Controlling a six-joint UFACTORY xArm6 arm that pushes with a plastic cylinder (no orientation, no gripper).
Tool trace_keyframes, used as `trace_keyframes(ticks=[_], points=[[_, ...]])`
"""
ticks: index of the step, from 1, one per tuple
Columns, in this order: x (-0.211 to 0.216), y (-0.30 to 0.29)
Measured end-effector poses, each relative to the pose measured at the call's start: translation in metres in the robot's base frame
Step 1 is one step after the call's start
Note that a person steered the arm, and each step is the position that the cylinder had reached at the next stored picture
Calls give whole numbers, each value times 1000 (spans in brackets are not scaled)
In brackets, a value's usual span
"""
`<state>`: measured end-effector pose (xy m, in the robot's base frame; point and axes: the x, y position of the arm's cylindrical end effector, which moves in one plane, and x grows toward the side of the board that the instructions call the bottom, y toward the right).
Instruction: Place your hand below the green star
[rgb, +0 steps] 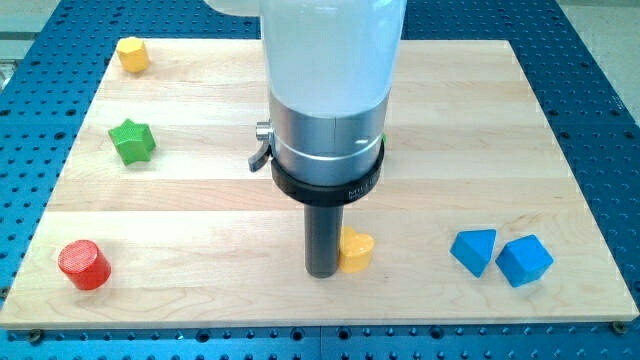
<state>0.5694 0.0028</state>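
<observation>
Well apart: my tip (322, 272), green star (132, 141).

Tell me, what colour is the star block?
Green. The star shows clearly in the camera view, near the board's left edge.

Our arm (332, 50) shows as a wide, glossy white cylinder, then a brushed silver metal collar with a small lever on its left side, then a black ring with faint pale lettering. Below it hangs 1 straight dark grey rod, ending at my tip (322, 273).

Green star (132, 141) — small, flat on the board (pale wood), view's left, upper half
</observation>
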Motion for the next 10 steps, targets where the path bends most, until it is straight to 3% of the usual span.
trace_keyframes(ticks=[4,6,10], points=[[-5,-13],[-58,-67],[-58,-86]])
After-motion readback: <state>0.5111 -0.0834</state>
